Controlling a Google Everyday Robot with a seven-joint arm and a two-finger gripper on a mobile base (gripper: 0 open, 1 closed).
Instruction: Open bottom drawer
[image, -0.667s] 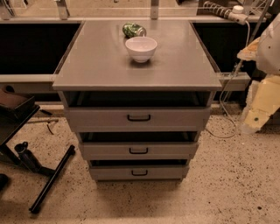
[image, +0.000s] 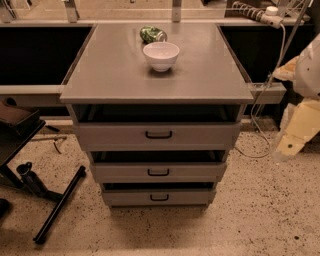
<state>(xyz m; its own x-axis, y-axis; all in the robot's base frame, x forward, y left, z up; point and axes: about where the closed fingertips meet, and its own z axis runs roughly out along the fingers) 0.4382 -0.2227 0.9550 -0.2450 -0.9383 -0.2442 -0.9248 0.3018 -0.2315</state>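
Observation:
The bottom drawer (image: 159, 196) is the narrowest grey front of three, low on the cabinet, with a small black bar handle (image: 159, 197) at its centre. It sits a little forward of the cabinet body, with a dark gap above it. My gripper (image: 286, 146) is the cream end of the arm at the right edge. It hangs beside the cabinet at about the height of the upper two drawers, well right of the bottom drawer and touching nothing.
A white bowl (image: 161, 55) and a green crushed can (image: 152, 34) sit on the cabinet top (image: 115, 75). A black stand (image: 55, 207) lies on the floor at the left. A cable (image: 257, 135) loops on the floor at the right.
The arm at the right edge has dropped slightly. The drawers have not moved.

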